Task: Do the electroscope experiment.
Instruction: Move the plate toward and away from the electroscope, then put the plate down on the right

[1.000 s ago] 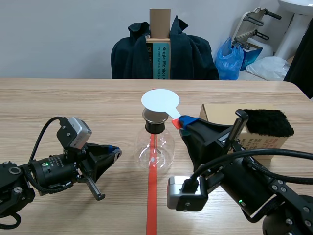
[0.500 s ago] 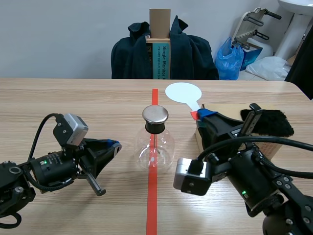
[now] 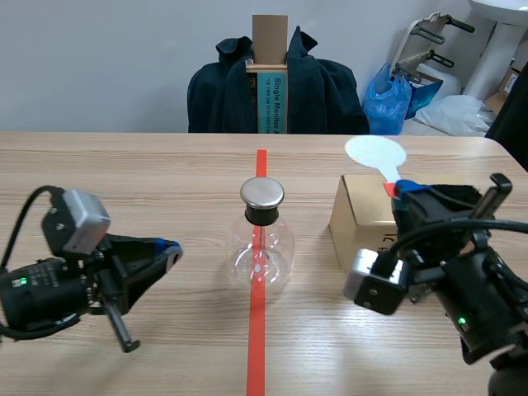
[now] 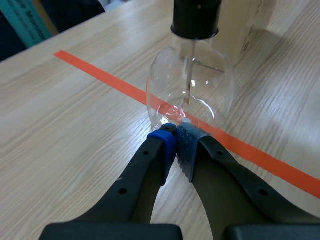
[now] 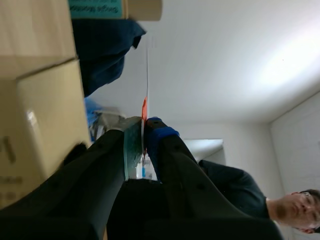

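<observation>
Bench (image 3: 124, 181) carries box (image 3: 359, 219) at right, electroscope (image 3: 261, 247) at centre. Right claw (image 3: 400, 191) grips white paddle (image 3: 375, 153) over the box, well right of the cap (image 3: 262, 193). Left claw (image 3: 169, 252) is clenched empty, near-left. Risk: thin paddle twists in the pads, disc misses cap. Left wrist view shows the inner rod (image 4: 189, 75) close up; right wrist view shows no flask.

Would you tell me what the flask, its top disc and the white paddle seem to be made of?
The flask looks like clear glass, perhaps hard plastic: glossy, with the orange-red tape visible through it. The top disc seems brushed metal, with a dull grey sheen. The white paddle is thin matte plastic or card.
</observation>
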### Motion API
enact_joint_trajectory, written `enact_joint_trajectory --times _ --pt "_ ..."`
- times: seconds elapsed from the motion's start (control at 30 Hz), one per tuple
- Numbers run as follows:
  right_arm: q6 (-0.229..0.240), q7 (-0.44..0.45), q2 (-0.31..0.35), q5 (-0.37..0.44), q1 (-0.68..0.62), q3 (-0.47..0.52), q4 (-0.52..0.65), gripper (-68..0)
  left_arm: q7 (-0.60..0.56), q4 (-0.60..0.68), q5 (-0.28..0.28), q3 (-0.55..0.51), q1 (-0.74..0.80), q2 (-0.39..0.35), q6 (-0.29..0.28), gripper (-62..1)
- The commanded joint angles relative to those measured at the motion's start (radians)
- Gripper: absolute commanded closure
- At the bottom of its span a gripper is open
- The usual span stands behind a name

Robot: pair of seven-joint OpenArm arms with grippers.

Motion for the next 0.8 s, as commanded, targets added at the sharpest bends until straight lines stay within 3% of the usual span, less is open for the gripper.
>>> enact_joint_trajectory --times 0.0,0.17,0.3,0.43,0.57,0.63,0.73,0.77 --pt "-0.015 -0.009 0.012 0.002 -0.016 0.013 0.018 -0.9 0.006 0.095 -0.031 -0.032 0.064 -0.05 -0.002 -3.0" --pt "-0.019 -0.018 0.0 0.005 -0.023 0.016 -0.049 -1.2 0.092 0.382 -0.04 -0.14 0.295 -0.168 -0.002 -2.9" --pt "-0.019 -0.011 -0.029 0.004 -0.002 0.016 -0.13 -2.7 0.134 0.549 -0.047 -0.236 0.462 -0.211 -0.002 -2.9" --pt "-0.018 -0.006 -0.05 0.005 0.024 0.014 -0.168 -2.7 0.152 0.657 -0.047 -0.31 0.593 -0.218 -0.002 -3.0" --pt "-0.019 -0.004 -0.061 0.009 0.039 0.015 -0.172 -6.3 0.16 0.682 -0.061 -0.326 0.619 -0.218 -0.002 -6.0" --pt "-0.019 -0.004 -0.061 0.013 0.041 0.015 -0.172 -10.9 0.166 0.682 -0.07 -0.326 0.618 -0.216 -0.002 -18.3" --pt "-0.019 -0.003 -0.061 0.024 0.042 0.015 -0.172 -25.1 0.165 0.682 -0.07 -0.326 0.618 -0.216 -0.002 -55.4" --pt "-0.019 -0.003 -0.061 0.024 0.041 0.015 -0.172 -31.4 0.161 0.682 -0.07 -0.326 0.618 -0.215 -0.002 -62.3"
